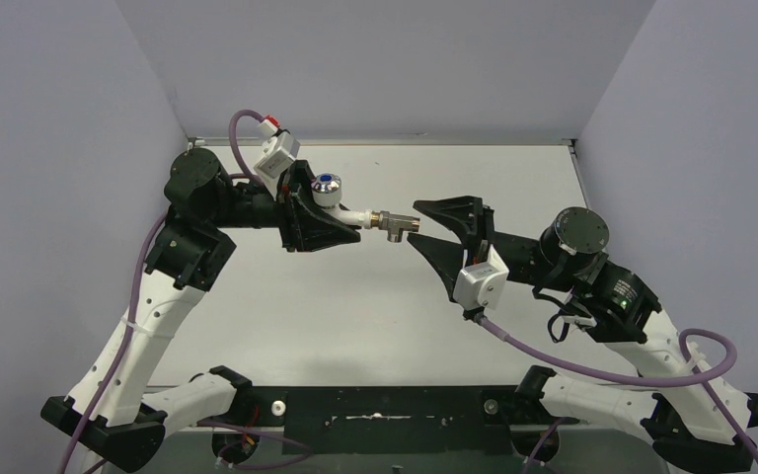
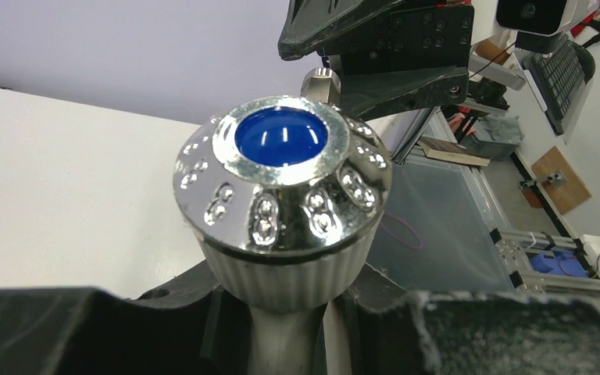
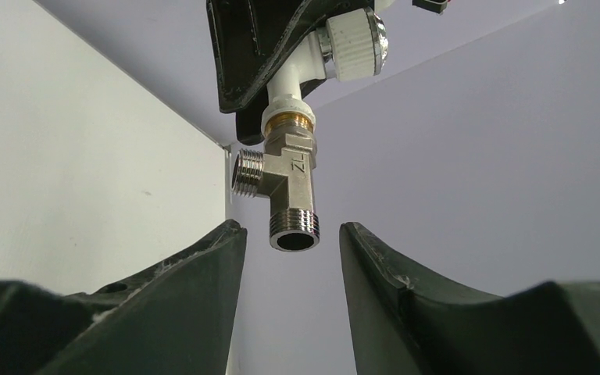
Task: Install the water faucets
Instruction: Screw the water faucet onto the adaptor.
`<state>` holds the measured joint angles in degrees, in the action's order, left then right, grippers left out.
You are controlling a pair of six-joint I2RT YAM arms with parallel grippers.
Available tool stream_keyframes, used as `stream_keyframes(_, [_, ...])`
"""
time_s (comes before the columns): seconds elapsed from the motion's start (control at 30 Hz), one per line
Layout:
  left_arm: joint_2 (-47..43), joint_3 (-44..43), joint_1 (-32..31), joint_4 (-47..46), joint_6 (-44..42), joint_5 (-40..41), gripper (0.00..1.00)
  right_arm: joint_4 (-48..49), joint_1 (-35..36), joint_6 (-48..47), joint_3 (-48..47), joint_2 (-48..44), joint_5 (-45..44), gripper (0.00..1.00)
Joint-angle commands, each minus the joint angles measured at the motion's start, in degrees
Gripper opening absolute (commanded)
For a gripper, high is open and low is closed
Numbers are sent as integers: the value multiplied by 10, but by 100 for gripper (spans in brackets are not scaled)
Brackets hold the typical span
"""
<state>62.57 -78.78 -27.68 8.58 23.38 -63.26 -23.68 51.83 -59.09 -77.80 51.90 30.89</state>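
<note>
My left gripper (image 1: pixel 341 215) is shut on the white tap body (image 1: pixel 357 213) of the water faucet and holds it level above the table. The chrome knob (image 1: pixel 327 185) with its blue dot fills the left wrist view (image 2: pixel 281 180), standing just above my left fingers (image 2: pixel 164 328). A metal threaded tee fitting (image 1: pixel 392 223) sits on the tap's free end. My right gripper (image 1: pixel 415 224) is open. In the right wrist view the fitting's lower threaded end (image 3: pixel 293 230) hangs between my right fingertips (image 3: pixel 230 234) without touching them.
The white table (image 1: pixel 355 316) is enclosed by grey walls at the back and both sides. Both arms meet in mid-air over its middle. Past the table's edge, the left wrist view shows a clear bin (image 2: pixel 437 226) and other equipment.
</note>
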Motion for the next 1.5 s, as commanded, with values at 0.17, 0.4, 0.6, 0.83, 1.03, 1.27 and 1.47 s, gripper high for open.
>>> stream_keyframes(0.17, [-5,-17,1,-28,7,-15,0,42,3,4,-15,4,4,41])
stream_keyframes(0.4, [-5,-14,2,-30,7,-17,0,47,2,15,-15,5,7,32])
stream_keyframes(0.6, [-5,-12,2,-29,7,-17,0,56,3,25,-9,4,10,25])
stream_keyframes(0.83, [-3,-14,2,-29,0,-20,0,66,2,61,1,-2,6,14])
stream_keyframes(1.03, [-2,-15,2,-40,-11,-28,0,91,2,147,18,-6,-11,9])
stream_keyframes(1.27, [-3,-15,2,-39,-37,-48,0,157,3,265,52,-15,-7,2])
stream_keyframes(1.47, [2,-24,4,-13,-77,-54,0,183,2,391,54,-6,-21,0])
